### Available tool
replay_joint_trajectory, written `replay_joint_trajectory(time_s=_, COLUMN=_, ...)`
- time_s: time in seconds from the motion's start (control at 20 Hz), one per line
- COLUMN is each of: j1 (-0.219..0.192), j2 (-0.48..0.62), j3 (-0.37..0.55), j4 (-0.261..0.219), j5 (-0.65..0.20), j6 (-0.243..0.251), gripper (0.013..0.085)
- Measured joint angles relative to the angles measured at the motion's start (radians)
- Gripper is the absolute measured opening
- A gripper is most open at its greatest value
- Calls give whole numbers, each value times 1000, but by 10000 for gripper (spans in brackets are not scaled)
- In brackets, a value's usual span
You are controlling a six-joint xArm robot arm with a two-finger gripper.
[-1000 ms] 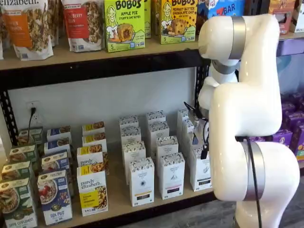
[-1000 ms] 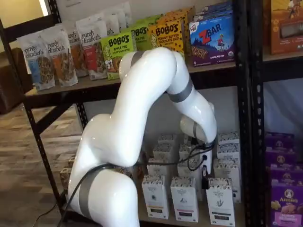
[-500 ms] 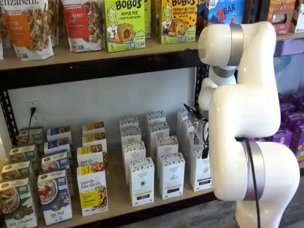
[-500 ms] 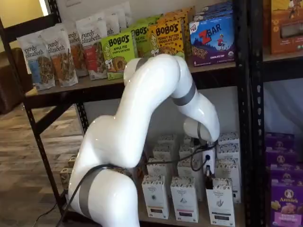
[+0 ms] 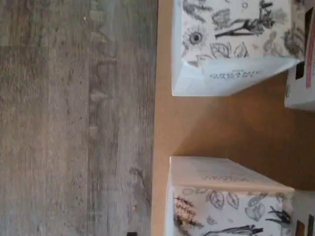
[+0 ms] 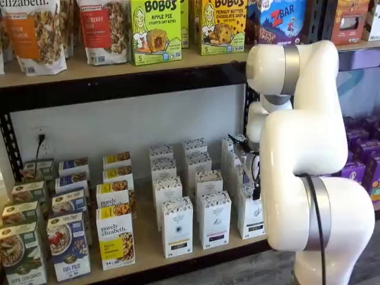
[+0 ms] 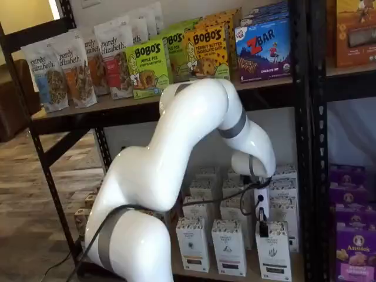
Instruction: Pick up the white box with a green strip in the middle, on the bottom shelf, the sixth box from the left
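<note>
we see the white box point(image 7: 273, 249) standing upright at the front edge of the bottom shelf point(image 6: 148, 246), right beside our fingers point(image 7: 263, 226), which hang spread wide.

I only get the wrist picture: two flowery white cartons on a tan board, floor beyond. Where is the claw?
Observer: The claw hangs by the front white box.
Operator: Anything overhead?
Observer: An upper shelf carrying Bobo's boxes and granola bags.
Operator: What else is on the bottom shelf?
Observer: Purely Elizabeth boxes, standing beside the white ones.
</note>
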Motion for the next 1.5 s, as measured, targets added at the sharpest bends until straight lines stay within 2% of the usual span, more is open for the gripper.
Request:
replay_joint_trajectory(time_s=0.15, j1=3, j2=35, j3=-46, j4=-55, j5=26, j6=50, gripper=850)
replay_joint_trajectory(time_s=0.35, j1=7, j2=72, j3=-93, j4=-152, j5=61, j6=134, gripper=850)
replay_joint_trajectory(time_s=0.5, j1=9, j2=88, j3=-109, j4=-185, j5=73, j6=163, gripper=850)
replay_joint_trajectory(time_s=0.9, j1=12, j2=109, j3=-116, j4=-190, j5=53, j6=173, gripper=850)
replay_joint_trajectory(time_s=1.2, j1=13, j2=123, j3=-118, j4=-217, j5=35, j6=198, gripper=850)
replay_joint_trajectory(time_s=1.4, j1=10, j2=131, j3=-120, j4=-204, j5=16, j6=185, gripper=850)
replay_joint_trajectory(time_s=1.5, j1=9, j2=135, j3=-127, j4=-213, j5=22, j6=192, gripper=850)
